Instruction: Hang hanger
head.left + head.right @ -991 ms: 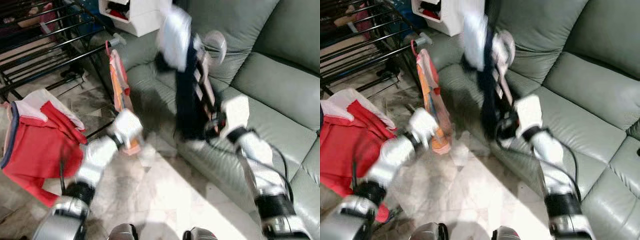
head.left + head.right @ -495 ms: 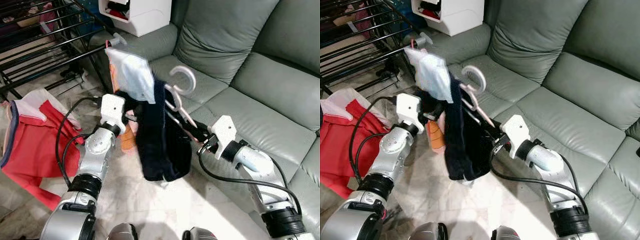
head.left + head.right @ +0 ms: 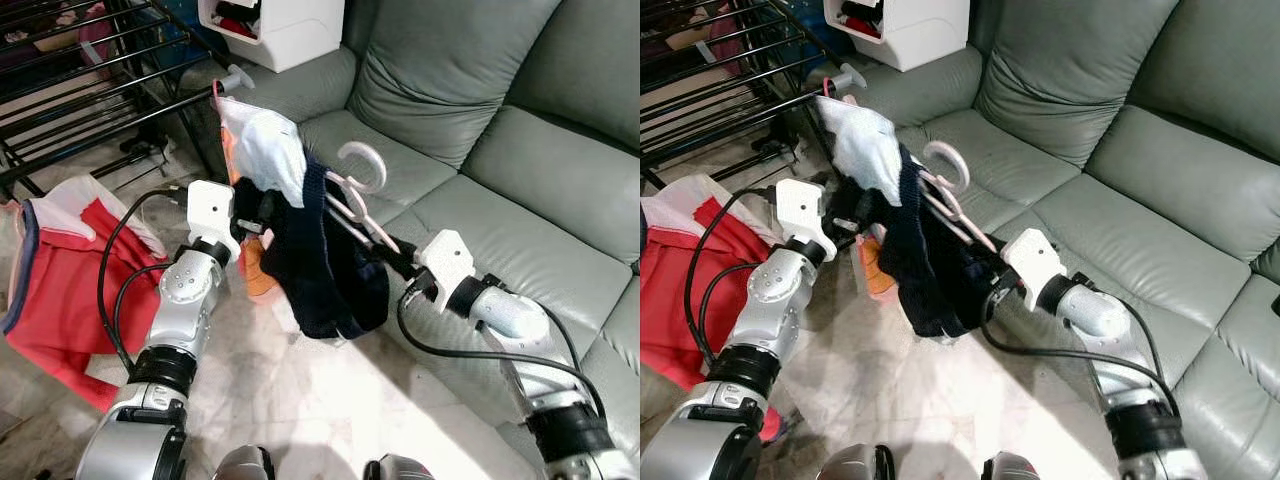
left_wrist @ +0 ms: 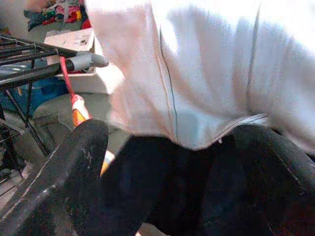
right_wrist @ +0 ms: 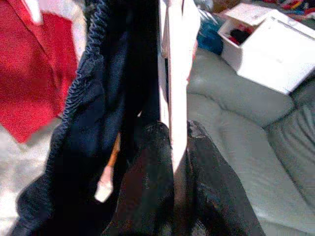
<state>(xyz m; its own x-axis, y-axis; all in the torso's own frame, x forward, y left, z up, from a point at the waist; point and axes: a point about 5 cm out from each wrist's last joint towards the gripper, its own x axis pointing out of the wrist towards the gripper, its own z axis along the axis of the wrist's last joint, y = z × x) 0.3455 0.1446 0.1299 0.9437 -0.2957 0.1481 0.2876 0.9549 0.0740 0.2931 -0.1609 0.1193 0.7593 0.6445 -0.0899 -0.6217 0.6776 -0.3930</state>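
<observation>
- The step in hand looks like the carry: the hanger (image 3: 358,200), loaded with a dark navy garment (image 3: 325,270) that has a pale white part (image 3: 268,150) at its top, is held up between the two arms, not yet on any rail.
- The right pincer (image 5: 173,162) is clamped on the hanger's pale bar; in the right wrist view the bar runs straight out from between its two black fingers, the hook rising well above it.
- The left pincer (image 3: 250,222) is pushed into the cloth on the hanger's far side. One black finger (image 4: 64,177) shows against the dark fabric, but whether the pair is pinched on it I cannot tell.
- Next move, as I judge it: take hold at the pale white part with the left pincer while the right still holds the hanger, and only later drop the hook over a bar of the black drying rack.
- Count: one hanger being carried, one garment on it, one rack, one orange garment (image 3: 240,165) already hanging at the rack's end just beyond the left pincer, one red garment (image 3: 75,280) over the rack, one grey sofa (image 3: 480,150) behind the right pincer.
</observation>
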